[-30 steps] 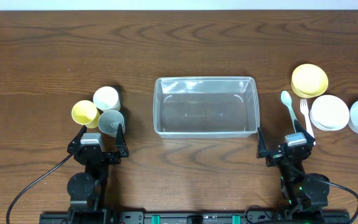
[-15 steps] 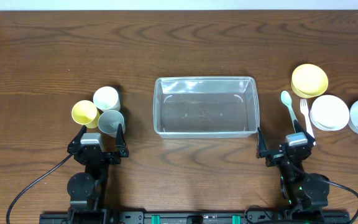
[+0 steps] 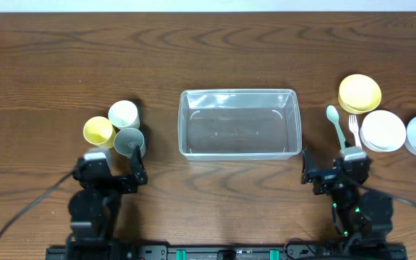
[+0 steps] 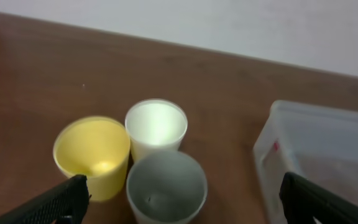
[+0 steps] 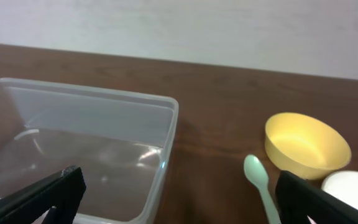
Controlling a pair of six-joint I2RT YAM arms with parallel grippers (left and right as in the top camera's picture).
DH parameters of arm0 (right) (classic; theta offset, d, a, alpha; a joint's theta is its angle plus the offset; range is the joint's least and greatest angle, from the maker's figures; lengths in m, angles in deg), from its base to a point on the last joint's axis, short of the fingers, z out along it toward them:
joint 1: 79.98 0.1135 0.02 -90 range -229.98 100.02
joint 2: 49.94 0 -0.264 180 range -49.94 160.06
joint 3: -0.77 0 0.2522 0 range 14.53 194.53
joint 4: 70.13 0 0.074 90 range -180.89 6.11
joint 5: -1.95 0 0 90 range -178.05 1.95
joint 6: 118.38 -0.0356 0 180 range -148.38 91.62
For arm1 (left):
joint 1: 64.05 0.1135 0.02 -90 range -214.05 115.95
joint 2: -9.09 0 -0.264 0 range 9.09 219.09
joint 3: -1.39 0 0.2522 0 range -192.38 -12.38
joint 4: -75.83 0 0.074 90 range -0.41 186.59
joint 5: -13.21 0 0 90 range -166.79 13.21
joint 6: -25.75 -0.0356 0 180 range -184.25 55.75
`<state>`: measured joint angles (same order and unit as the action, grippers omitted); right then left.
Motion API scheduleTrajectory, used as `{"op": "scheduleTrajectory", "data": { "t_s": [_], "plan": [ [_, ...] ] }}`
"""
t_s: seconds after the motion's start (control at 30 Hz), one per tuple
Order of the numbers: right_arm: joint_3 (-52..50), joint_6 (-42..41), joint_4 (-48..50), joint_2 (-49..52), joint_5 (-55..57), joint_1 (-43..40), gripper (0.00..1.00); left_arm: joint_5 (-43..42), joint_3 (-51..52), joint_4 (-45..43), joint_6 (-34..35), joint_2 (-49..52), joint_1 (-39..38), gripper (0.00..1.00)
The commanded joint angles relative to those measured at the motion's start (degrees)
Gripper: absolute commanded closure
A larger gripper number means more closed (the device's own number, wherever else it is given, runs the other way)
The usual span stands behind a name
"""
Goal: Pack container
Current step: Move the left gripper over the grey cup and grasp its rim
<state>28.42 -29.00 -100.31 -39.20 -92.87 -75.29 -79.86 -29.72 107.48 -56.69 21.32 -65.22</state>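
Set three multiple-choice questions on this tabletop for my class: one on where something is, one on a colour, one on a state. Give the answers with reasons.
1. Where do the cups stand relative to the container?
A. Inside it
B. On the table, on the left arm's side
C. On the table, on the right arm's side

2. What colour is the spoon?
A. Red
B. Black
C. Pale green

3. The container is:
A. Empty
B. Full of cups
C. Closed with a lid

Answers: 1 B, the cups cluster to its left; 2 C, it looks mint from overhead; 3 A, only its bare floor shows.
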Motion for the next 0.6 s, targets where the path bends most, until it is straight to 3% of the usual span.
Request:
{"op": "scheduleTrajectory", "data": {
  "t_s": [0.0,0.37,0.57],
  "plan": [
    [9.7,-1.0,-3.7,7.7,1.5,-0.7,0.01,-1.0,-11.8,4.3,0.9,8.2,0.2,0.02],
    [51.4,-1.0,-37.3,42.8,0.4,-0.7,0.01,-1.0,-53.8,45.1,0.9,43.4,0.2,0.02],
    [56.3,-2.3,-40.7,50.8,2.5,-0.7,0.01,-1.0,-58.2,49.4,0.9,52.9,0.2,0.02]
  ]
}}
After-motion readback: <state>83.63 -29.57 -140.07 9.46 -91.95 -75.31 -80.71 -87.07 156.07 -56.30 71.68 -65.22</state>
